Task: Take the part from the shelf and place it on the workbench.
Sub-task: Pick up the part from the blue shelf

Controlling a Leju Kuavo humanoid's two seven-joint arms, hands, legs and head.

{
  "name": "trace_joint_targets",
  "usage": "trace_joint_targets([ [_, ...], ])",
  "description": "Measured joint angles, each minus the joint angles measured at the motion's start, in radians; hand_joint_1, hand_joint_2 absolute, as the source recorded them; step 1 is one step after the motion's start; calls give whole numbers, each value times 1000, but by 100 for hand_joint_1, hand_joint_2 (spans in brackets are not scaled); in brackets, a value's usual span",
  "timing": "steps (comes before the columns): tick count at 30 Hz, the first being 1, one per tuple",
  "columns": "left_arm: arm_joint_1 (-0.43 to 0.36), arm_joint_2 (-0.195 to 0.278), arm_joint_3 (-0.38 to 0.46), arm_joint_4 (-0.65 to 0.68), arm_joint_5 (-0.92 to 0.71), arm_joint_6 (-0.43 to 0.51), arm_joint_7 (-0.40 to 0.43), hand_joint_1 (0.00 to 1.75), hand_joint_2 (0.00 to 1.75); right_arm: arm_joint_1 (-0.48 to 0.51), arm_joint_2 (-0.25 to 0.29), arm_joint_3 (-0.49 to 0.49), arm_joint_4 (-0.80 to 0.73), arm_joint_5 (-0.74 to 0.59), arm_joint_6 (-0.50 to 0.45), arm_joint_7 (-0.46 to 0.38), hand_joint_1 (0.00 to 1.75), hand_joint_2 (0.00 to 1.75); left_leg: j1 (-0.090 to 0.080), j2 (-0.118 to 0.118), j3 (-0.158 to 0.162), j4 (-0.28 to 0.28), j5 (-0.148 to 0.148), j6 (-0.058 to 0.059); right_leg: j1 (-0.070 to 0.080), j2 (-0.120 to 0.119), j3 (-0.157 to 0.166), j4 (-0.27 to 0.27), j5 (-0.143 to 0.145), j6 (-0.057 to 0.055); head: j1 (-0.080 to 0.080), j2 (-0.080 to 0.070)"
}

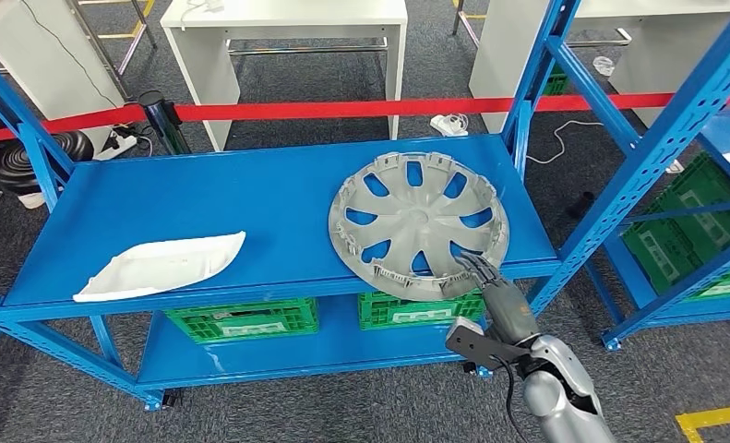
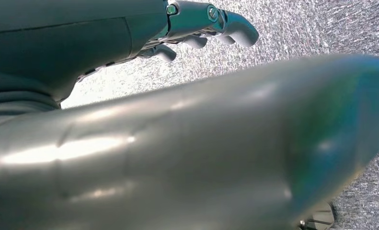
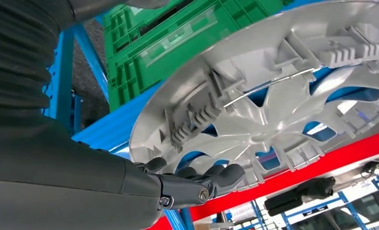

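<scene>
The round silver-grey plastic wheel cover with cut-out spokes point(image 1: 420, 224) lies inside-up on the top board of the blue metal shelf point(image 1: 204, 198), right of centre in the head view, its near rim jutting past the shelf's front edge and its right rim close to the shelf's right-hand upright. The right hand point(image 1: 486, 279) reaches up from the lower right of that view to the overhanging rim; in the right wrist view its dark fingertips point(image 3: 224, 175) press against the ribbed underside of the rim with the thumb below, but the hand point(image 3: 178, 182) is open and does not grip the cover's edge. To the left along the same board, well apart from the cover, a flat white curved plastic panel point(image 1: 161, 266) rests near the front edge, with bare blue board between the two. Green slatted plastic crates point(image 1: 245, 318) sit on the lower shelf under the front edge. A red barrier strap point(image 1: 342, 109) runs across behind the shelf. The left hand point(image 2: 204, 26) hangs over grey carpet, fingers loosely curled and holding nothing.
</scene>
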Motion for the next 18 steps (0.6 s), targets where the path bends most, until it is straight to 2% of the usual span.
trace_joint_targets([
  [4, 0, 1, 0, 0, 0, -1, -3, 0, 0, 8, -3, -9, 1, 43, 10, 19, 0, 175, 0, 0, 0, 0, 0, 0, 0, 0, 0, 0, 0, 0, 0, 0],
  [10, 0, 1, 0, 0, -1, -5, -10, 0, 0, 12, -27, -10, 15, 175, -18, 80, 0, 175, 0, 0, 0, 0, 0, 0, 0, 0, 0, 0, 0, 0, 0, 0],
  [18, 1, 1, 0, 0, -4, -5, -22, 0, 0, -14, -111, -9, 67, 319, -88, 109, 0, 175, 0, 0, 2, 0, 0, 0, 0, 0, 3, -2, 0, 1, 0, 0],
])
